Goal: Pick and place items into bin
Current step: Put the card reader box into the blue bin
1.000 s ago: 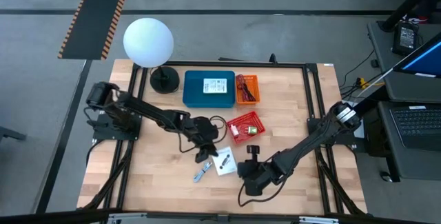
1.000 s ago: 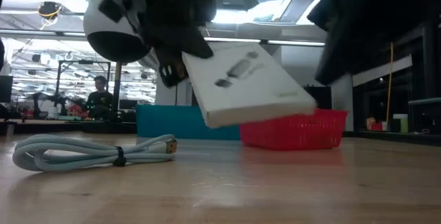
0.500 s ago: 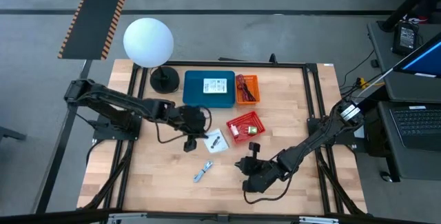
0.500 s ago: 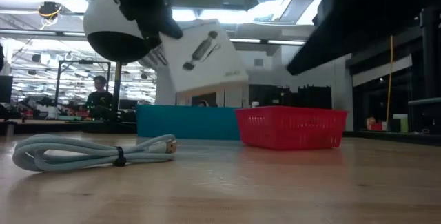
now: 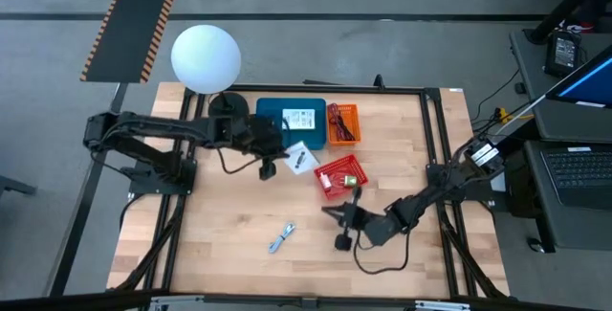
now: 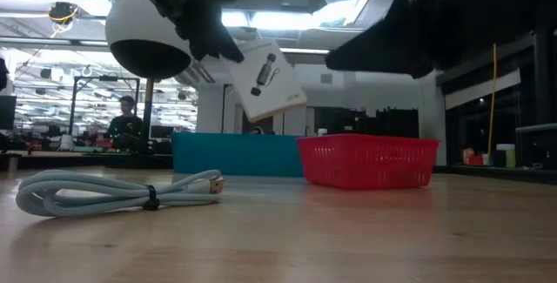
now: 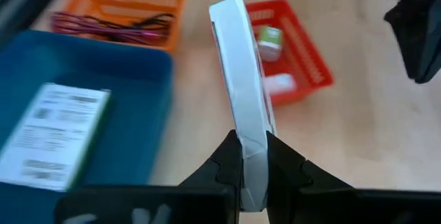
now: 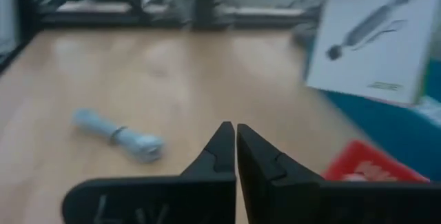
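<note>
My left gripper (image 5: 283,161) is shut on a white printed card (image 5: 299,158), held in the air between the blue bin (image 5: 273,131) and the red basket (image 5: 341,176). A second white card (image 5: 298,119) lies flat in the blue bin. A pale blue-silver bundled cable (image 5: 281,237) lies on the table near the front. My right gripper (image 5: 330,215) is shut and empty, in front of the red basket. Black and maroon cables (image 5: 341,120) lie in the orange basket. A tiny green piece (image 7: 269,36) lies in the red basket. My left gripper pinches the card's upper edge between its two fingers, one on each flat face. The fingers come slanting down from the table's left side. The card is lifted clear and stands on edge, tilted (image 6: 264,78), its printed face toward the table's near side.
A white globe lamp (image 5: 205,57) on a black base stands at the far left corner. The orange basket (image 5: 330,138) stands right of the blue bin. Bare wood lies between the baskets and the bundled cable, which also shows in the right wrist view (image 8: 117,136).
My left gripper has carried the card up off the table's front middle and toward the far edge, to beside the blue bin. The card has tipped to a somewhat steeper tilt. My right gripper has moved a little toward the far edge.
</note>
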`<state>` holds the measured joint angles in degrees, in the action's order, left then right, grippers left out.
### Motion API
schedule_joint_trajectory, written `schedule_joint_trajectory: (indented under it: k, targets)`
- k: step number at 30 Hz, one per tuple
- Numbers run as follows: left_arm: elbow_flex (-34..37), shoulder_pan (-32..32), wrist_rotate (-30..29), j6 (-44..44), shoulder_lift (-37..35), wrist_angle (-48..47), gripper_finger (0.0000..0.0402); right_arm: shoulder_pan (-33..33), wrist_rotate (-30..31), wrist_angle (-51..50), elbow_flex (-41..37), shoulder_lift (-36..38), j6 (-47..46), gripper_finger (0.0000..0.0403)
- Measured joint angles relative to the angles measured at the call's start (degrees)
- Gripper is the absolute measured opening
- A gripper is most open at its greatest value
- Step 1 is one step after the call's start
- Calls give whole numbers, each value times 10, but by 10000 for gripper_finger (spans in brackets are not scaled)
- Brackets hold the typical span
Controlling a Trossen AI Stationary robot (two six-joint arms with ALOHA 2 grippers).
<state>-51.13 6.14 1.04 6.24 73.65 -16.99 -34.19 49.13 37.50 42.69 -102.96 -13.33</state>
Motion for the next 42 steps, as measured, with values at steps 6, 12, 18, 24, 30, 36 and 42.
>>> schedule_joint_trajectory:
  k: [6, 12, 18, 24, 30, 36, 42]
  targets:
    - [0, 73, 1, -26, -9, 17, 26, 15, 53, 181, -46, 0, 108, 0]
    - [0, 133, 36, -62, -9, 30, 26, 21, 52, 276, -48, 0, 246, 0]
    - [0, 181, 34, -66, -6, 36, 26, 44, 53, 263, -48, 0, 244, 0]
    - [0, 209, 31, -65, 34, 40, 26, 65, 49, 258, -48, 0, 240, 0]
    - [0, 215, 45, -65, 80, 62, 26, 83, 48, 255, -48, 0, 240, 0]
    - [0, 215, 46, -55, 112, 61, 26, 99, 47, 255, -48, 0, 240, 0]
    - [0, 217, 43, -43, 130, 59, 27, 106, 46, 255, -48, 0, 241, 0]
